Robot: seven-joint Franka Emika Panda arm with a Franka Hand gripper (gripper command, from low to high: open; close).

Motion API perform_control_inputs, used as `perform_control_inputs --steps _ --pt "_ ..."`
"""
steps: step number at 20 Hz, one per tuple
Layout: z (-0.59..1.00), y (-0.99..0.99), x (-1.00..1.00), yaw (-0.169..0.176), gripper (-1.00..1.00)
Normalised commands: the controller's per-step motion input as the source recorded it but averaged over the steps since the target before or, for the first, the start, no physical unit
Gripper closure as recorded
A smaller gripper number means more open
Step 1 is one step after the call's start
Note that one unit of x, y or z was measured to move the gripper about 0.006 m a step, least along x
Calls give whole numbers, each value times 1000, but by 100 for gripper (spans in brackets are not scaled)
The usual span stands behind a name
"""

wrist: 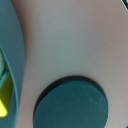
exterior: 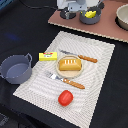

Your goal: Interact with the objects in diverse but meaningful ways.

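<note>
A golden-brown bread loaf (exterior: 69, 64) lies on a small plate (exterior: 59, 71) on the striped placemat. A yellow butter block (exterior: 47, 56) lies beside it towards the exterior view's left. A red tomato (exterior: 65, 97) sits at the mat's near edge. One grey-blue pot (exterior: 15, 68) stands off the mat at the left. A second pot (exterior: 91, 16) on the pink board holds the yellow cheese wedge (exterior: 89, 14). My gripper (exterior: 75, 9) hovers at the back beside that pot; its fingers point down. The wrist view shows the pot's wall (wrist: 11, 50), a bit of yellow (wrist: 3, 97) and a dark round disc (wrist: 71, 104).
A knife (exterior: 81, 57) and a fork (exterior: 66, 80) with orange handles flank the plate. The pink board (exterior: 95, 27) carries a pale bowl (exterior: 123, 17) at the exterior view's right. The table (exterior: 30, 22) is black.
</note>
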Motion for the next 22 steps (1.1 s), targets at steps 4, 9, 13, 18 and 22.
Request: perform_control_inputs --steps 4,9,13,18,22 --pt "-297 56 -231 0 -100" --pt "-343 57 -201 0 -100" --pt "-281 35 -245 0 -100" --pt "43 33 -302 0 -100" --pt "111 13 -360 0 100"
